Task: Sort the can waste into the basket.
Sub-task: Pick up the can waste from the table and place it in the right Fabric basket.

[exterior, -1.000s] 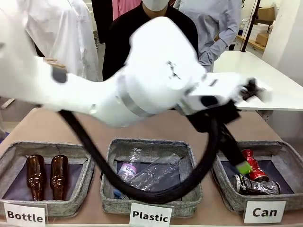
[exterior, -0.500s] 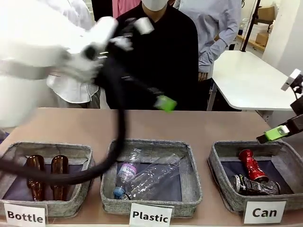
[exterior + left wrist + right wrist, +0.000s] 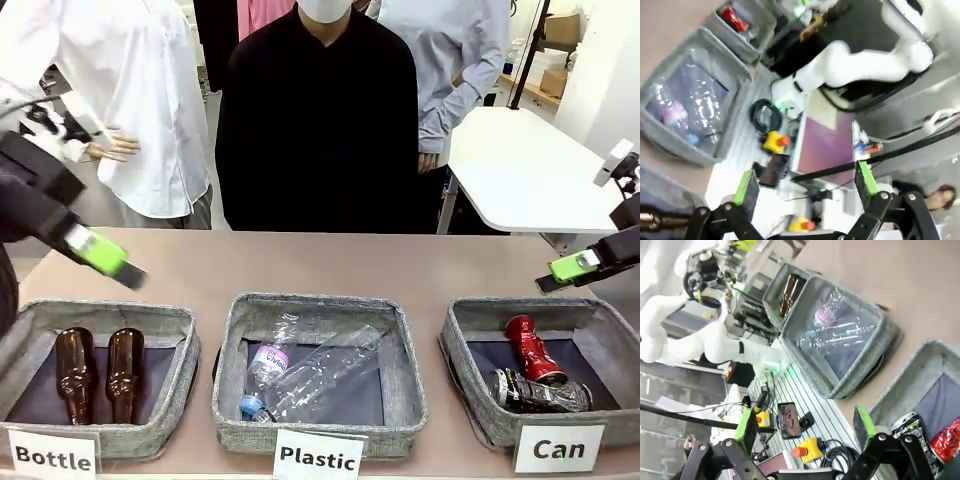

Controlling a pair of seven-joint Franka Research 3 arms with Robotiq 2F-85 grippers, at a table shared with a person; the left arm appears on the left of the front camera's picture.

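Already both cans (image 3: 530, 372) in the basket (image 3: 470, 395), apart from both arms' spread, empty fingers (image 3: 746, 422).

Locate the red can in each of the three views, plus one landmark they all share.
Front view: red can at lower right, lying inside the Can basket, behind the dark can.
Left wrist view: top left, in the farthest basket.
Right wrist view: bottom right corner, cut by the frame edge.
Shared landmark: the Plastic basket with clear bottles, also at and.
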